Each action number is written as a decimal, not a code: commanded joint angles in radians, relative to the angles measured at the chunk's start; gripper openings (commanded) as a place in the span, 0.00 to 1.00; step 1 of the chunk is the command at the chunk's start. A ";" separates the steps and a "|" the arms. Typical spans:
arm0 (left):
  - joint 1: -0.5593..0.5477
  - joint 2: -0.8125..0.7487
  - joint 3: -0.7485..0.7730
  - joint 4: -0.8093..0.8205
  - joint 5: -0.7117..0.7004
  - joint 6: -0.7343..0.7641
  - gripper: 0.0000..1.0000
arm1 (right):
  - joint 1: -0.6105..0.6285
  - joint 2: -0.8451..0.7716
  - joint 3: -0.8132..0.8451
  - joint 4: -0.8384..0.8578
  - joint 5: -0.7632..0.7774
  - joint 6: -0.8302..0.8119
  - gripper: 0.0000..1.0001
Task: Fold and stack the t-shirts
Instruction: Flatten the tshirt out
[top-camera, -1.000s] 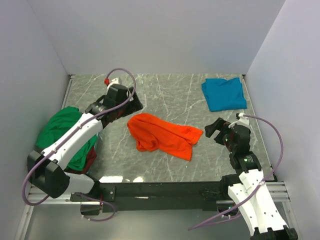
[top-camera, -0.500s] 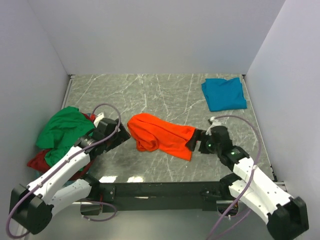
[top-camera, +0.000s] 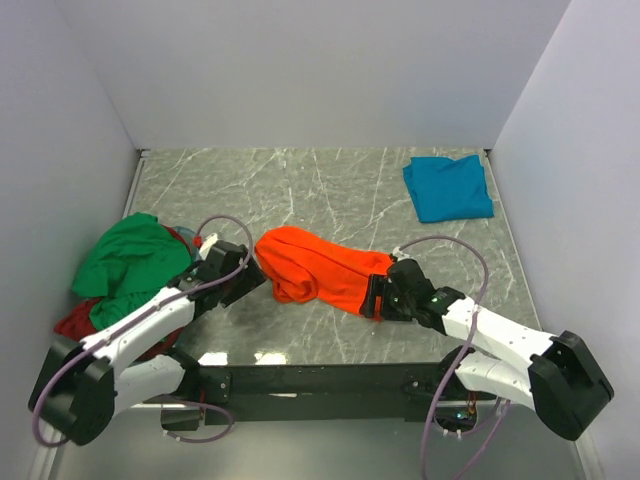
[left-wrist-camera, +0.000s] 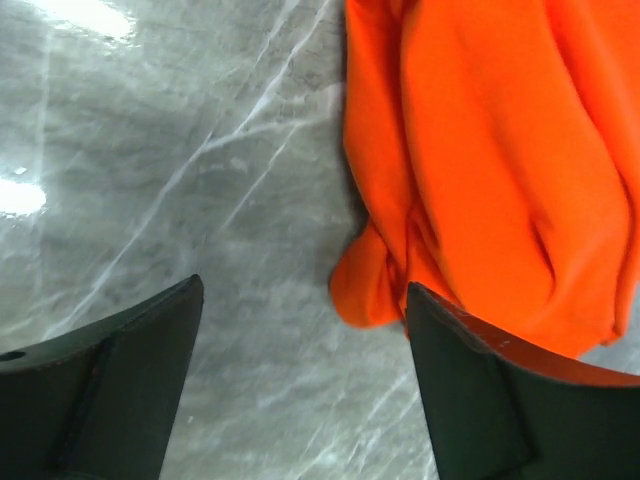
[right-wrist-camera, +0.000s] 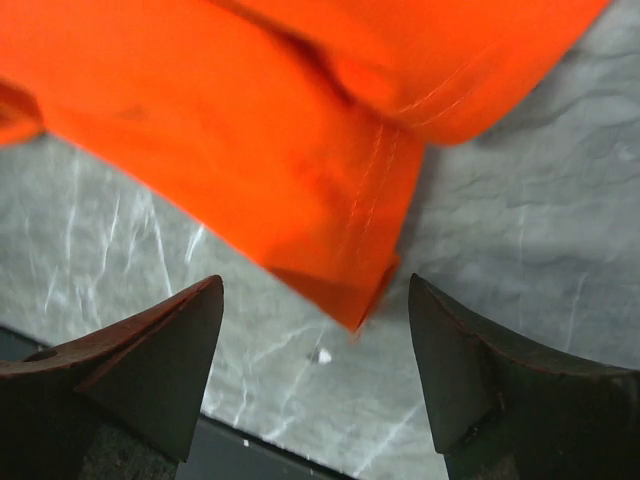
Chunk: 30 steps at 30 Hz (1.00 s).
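The orange t-shirt (top-camera: 320, 267) lies crumpled in the middle of the table. It also shows in the left wrist view (left-wrist-camera: 480, 160) and the right wrist view (right-wrist-camera: 260, 130). My left gripper (top-camera: 252, 283) is open, low at the shirt's left end, its jaws wide over a rounded fold (left-wrist-camera: 375, 290). My right gripper (top-camera: 378, 298) is open at the shirt's right corner (right-wrist-camera: 350, 300), which lies between the jaws. The teal shirt (top-camera: 447, 187) lies folded at the back right. The green shirt (top-camera: 130, 255) lies heaped on the dark red shirt (top-camera: 78, 322) at the left.
The grey marble table (top-camera: 330, 190) is walled at the back and both sides. Its black front rail (top-camera: 320, 380) runs along the near edge, close under the right gripper.
Both arms have swung in and down to the orange shirt: the left from the back left to its left end, the right from the right side to its right corner. The shirts have not moved.
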 joint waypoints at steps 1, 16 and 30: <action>0.022 0.079 0.049 0.115 0.035 0.017 0.84 | 0.007 0.038 0.031 0.045 0.096 0.042 0.80; 0.095 0.311 0.102 0.256 0.119 0.065 0.64 | 0.007 0.077 0.066 0.036 0.160 0.067 0.17; 0.112 0.522 0.289 0.272 0.156 0.140 0.01 | 0.000 -0.029 0.163 -0.068 0.330 0.031 0.00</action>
